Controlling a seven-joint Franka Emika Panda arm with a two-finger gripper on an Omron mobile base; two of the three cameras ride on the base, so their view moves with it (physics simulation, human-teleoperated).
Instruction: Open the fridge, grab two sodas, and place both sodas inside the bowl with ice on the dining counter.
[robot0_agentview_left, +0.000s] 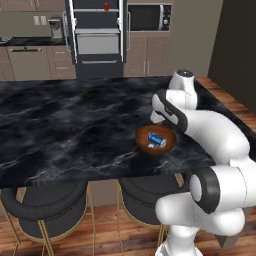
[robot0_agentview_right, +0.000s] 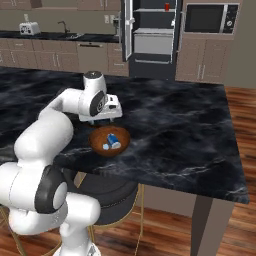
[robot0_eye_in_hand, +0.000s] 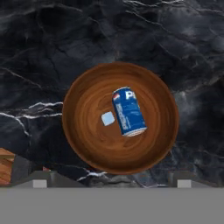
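Above the bowl (robot0_eye_in_hand: 120, 118): gripper (robot0_eye_in_hand: 111, 177) spread wide, empty | blue can (robot0_eye_in_hand: 128, 111) on its side inside bowl (beside an ice cube) | red can (robot0_agentview_left: 106, 6) far behind bowl in fridge (robot0_agentview_left: 97, 37) | risk: second can may tip the bowl.

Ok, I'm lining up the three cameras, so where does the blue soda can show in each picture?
Left base view: blue can lies on its side in the brown bowl, right of centre on the counter.
Right base view: blue can in the bowl, left of centre, just below the gripper.
Hand view: blue can near the middle of the bowl, beside a pale ice cube.
Shared landmark: the bowl.
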